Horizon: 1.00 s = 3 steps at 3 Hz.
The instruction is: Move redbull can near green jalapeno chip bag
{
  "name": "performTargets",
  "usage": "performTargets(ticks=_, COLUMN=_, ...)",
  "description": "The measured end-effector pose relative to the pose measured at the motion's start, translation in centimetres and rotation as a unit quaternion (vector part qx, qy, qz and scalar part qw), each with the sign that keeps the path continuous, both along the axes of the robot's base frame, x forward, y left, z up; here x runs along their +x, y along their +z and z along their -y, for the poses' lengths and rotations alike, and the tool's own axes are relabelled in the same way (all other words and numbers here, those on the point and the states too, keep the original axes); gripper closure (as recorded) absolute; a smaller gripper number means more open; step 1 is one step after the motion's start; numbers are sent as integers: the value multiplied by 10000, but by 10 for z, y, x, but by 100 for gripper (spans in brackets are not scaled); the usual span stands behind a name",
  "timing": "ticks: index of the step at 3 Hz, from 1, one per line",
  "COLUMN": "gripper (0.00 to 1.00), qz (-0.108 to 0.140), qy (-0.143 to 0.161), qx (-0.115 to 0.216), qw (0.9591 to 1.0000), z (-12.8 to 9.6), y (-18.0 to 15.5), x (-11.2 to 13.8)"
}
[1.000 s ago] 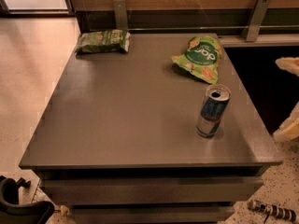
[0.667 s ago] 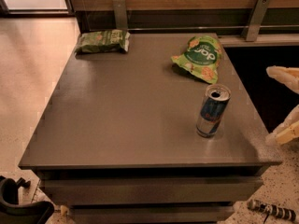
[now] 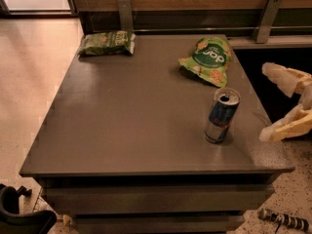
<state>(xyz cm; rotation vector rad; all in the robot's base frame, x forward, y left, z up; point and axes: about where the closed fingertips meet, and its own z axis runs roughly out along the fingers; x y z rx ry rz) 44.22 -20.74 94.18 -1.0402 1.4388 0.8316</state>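
The redbull can [image 3: 222, 115] stands upright near the front right of the dark table [image 3: 126, 121], blue and silver with a dark opening on top. The green jalapeno chip bag [image 3: 107, 42] lies flat at the table's far left corner. My gripper [image 3: 263, 102] enters from the right edge, just right of the can and apart from it. Its two pale fingers [image 3: 287, 126] are spread wide, one above the other, with nothing between them.
A bright light-green bag with white "pop" lettering [image 3: 208, 60] lies at the far right, behind the can. A wooden wall with metal brackets [image 3: 265, 17] runs along the back. Pale floor lies to the left. A dark base part [image 3: 19, 213] shows at bottom left.
My gripper has moved in from the right edge toward the can, so more of its fingers show. The can and both bags have not moved.
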Motion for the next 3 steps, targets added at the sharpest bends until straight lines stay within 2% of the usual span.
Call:
performTargets(ticks=1, gripper=0, qz=65, qy=-177, qx=323, qw=9993, z=-15, y=4, x=7)
performTargets(ticks=2, gripper=0, qz=120, qy=-378, qx=234, qw=9989, z=-27, y=-5, x=19)
performTargets(ticks=3, gripper=0, qz=176, qy=-468, qx=-56, qw=9987, z=-36, y=-15, x=25)
